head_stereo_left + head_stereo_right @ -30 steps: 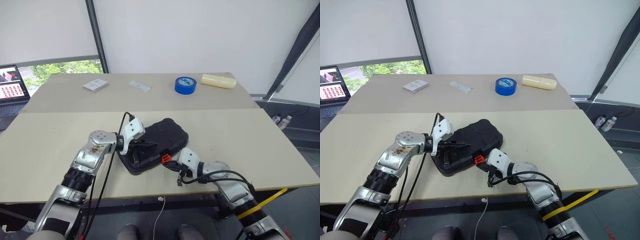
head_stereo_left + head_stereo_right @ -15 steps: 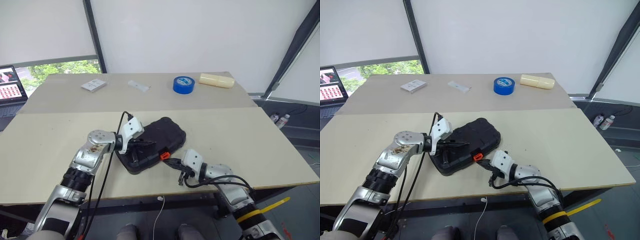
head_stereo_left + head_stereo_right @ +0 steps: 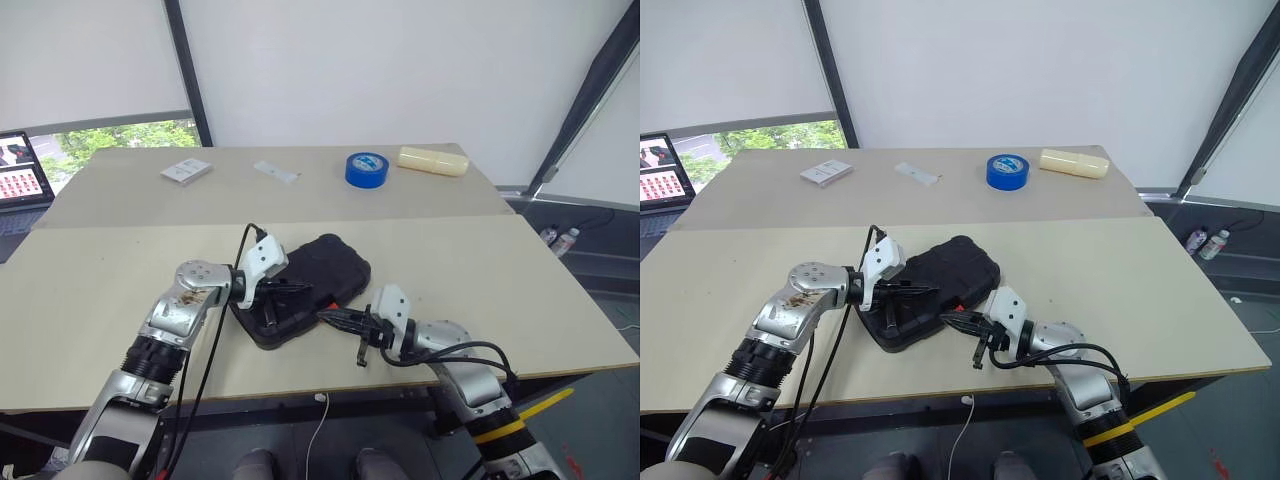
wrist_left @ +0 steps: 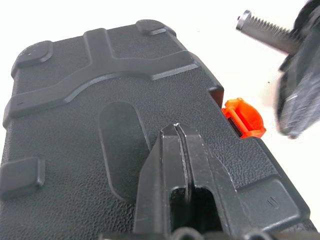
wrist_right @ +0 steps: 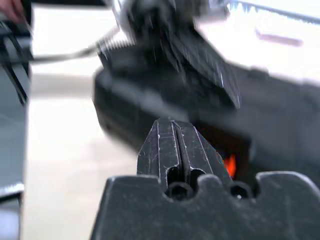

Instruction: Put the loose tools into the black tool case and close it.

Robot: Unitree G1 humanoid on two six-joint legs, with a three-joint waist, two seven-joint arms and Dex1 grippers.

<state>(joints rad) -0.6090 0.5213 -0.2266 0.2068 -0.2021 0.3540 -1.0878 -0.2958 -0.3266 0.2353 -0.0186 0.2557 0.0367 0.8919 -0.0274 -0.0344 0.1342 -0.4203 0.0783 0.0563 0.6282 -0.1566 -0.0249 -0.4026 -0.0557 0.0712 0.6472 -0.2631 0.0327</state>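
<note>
Nearest the front edge of the table (image 3: 560, 300), the right gripper (image 3: 330, 317) points leftward with its two black fingers pressed together, holding nothing; its tips sit right at the near long side of the black tool case (image 3: 325, 265), by the orange latch (image 4: 243, 118), though contact cannot be told from the pictures; in the right wrist view the clenched fingers (image 5: 172, 145) face the dark side of the case with a spot of orange just beside them; just to the left, the left gripper (image 3: 290, 288) lies over the lid of the case, its fingers (image 4: 177, 150) likewise clenched on nothing and resting on or just above the textured lid, near the oval dent in its middle; the case is shut, lid down, lying at an angle near the middle of the front table, with the latch on the side toward the right gripper; the left wrist view shows the lid's raised ribs and corner pads and, beyond the latch, the blurred right gripper; farther off, on the back table, lie a small flat white box (image 3: 186, 170), a slim white strip (image 3: 276, 171), a blue tape roll (image 3: 366, 169) and a cream cylinder (image 3: 433, 160), well apart from the case; at the far left stands a laptop (image 3: 20, 175) with its screen lit.
</note>
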